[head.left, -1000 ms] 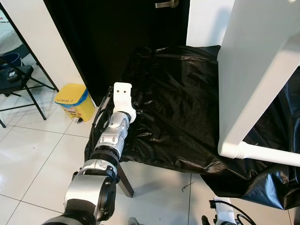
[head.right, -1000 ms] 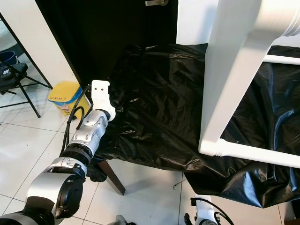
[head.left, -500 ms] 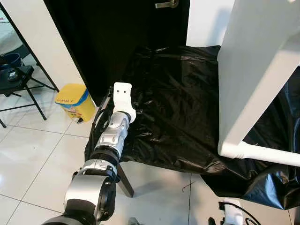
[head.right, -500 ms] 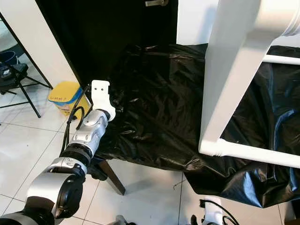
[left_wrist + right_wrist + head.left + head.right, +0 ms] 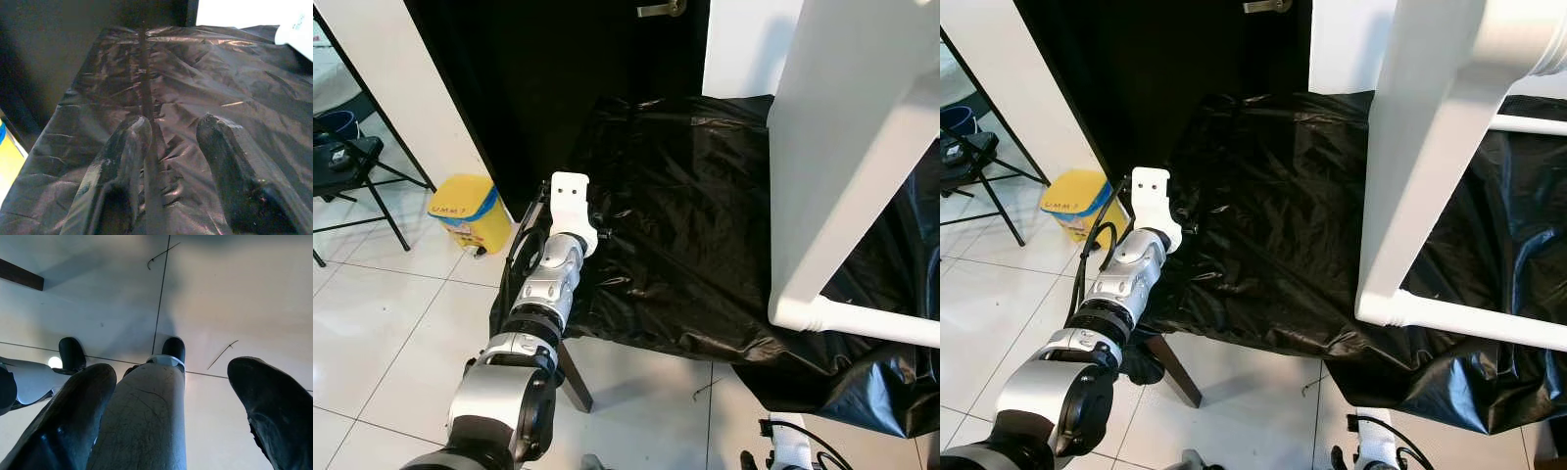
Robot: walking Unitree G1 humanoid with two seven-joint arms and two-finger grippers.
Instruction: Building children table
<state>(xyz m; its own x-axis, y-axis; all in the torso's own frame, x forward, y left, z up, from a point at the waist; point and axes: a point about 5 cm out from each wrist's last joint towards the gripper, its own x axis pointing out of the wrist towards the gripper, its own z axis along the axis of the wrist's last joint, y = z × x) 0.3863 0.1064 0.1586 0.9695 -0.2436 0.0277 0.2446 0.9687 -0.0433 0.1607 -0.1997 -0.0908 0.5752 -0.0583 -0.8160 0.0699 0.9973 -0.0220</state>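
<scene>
- The white children's table frame (image 5: 842,147) stands tilted on the black plastic sheet (image 5: 685,225) — a broad white panel rising at the sheet's right side, with a round white leg (image 5: 862,321) running along the sheet's near right edge.
- The sheet covers a low surface; its middle, left of the frame, lies bare and wrinkled, open room between frame and left arm.
- The left gripper (image 5: 176,142) hovers over the sheet's left edge, its two fingers (image 5: 129,147) parted and holding nothing.
- The right gripper (image 5: 168,396) hangs low, below the sheet's near edge, pointing at the tiled floor (image 5: 234,293) — its fingers spread wide, gripping nothing.
- A yellow bin (image 5: 465,211) sits on the floor left of the sheet; its label is too small to read.
- A black folding chair (image 5: 342,166) stands further left, well apart.
</scene>
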